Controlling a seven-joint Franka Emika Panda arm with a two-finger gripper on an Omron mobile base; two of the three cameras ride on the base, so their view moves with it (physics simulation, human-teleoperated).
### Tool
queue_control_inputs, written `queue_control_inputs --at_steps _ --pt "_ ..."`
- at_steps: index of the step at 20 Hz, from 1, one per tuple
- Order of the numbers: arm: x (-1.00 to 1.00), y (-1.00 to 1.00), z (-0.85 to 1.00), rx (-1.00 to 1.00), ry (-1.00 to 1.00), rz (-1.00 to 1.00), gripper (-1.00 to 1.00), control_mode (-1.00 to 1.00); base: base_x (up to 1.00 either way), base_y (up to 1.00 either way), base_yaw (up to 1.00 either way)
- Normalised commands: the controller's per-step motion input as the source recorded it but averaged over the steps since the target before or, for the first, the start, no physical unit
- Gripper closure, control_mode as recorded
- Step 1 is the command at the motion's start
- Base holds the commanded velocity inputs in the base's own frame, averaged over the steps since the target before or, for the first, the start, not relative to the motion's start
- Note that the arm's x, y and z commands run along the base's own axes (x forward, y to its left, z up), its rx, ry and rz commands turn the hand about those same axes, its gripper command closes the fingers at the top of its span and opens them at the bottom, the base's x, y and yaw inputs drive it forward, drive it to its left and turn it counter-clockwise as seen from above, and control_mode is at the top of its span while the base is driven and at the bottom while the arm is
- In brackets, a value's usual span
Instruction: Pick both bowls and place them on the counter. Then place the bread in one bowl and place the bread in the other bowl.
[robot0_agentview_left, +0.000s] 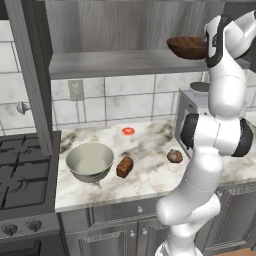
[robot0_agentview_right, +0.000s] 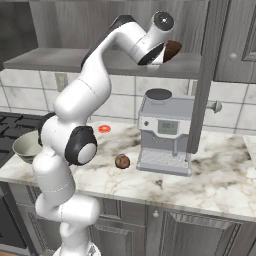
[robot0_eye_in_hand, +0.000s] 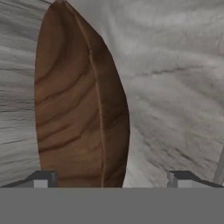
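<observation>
Grey wooden panelling backed the wall shelf (robot0_agentview_left: 115, 64), and below it the marble counter (robot0_agentview_left: 150, 150) ran from the black stove (robot0_agentview_left: 22, 170) across to a steel coffee machine (robot0_agentview_right: 165, 132). On that shelf sat the dark wooden bowl (robot0_agentview_left: 187, 47), and the white arm (robot0_agentview_left: 220, 130) had its hand raised up level with it. In the hand view the gripper (robot0_eye_in_hand: 111, 179) stood with its jaws spread wide, one fingertip (robot0_eye_in_hand: 43, 178) on each side of the wooden bowl's edge, which rose between them; whether either tip touched the wood I could not tell, and nothing looked clamped. From the right base view the same bowl showed just beyond the wrist, its brown rim peeking out past the white casing.

Down on the counter, the cream ceramic bowl (robot0_agentview_left: 90, 161) rested upright near the stove, pale greenish inside. Just beside it, to the right, lay a dark brown piece of bread (robot0_agentview_left: 124, 167), close to the bowl's wall. A second, rounder piece of bread (robot0_agentview_left: 174, 156) lay well apart from the first, near the coffee machine's front. Farther back toward the tiled wall sat a small red ring-shaped thing (robot0_agentview_left: 128, 131). An outlet plate (robot0_agentview_left: 76, 90) was set in the tiles under the shelf.
</observation>
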Motion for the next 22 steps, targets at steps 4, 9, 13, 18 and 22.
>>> queue_control_inputs --at_steps 4,9,13,18,22 --pt "0.20 0.00 -0.04 0.00 0.01 0.00 -1.00 -1.00 0.00 0.00 0.00" --pt "0.01 0.00 -0.07 0.00 0.00 0.01 1.00 -1.00 0.00 0.00 0.00" --pt "0.03 -0.01 -0.09 0.00 0.04 0.02 1.00 -1.00 0.00 0.00 0.00" --pt "-0.05 -0.06 -0.04 0.00 0.00 0.05 1.00 -1.00 0.00 0.00 0.00" --pt "-0.18 0.00 -0.02 0.00 0.00 0.04 1.00 -1.00 0.00 0.00 0.00"
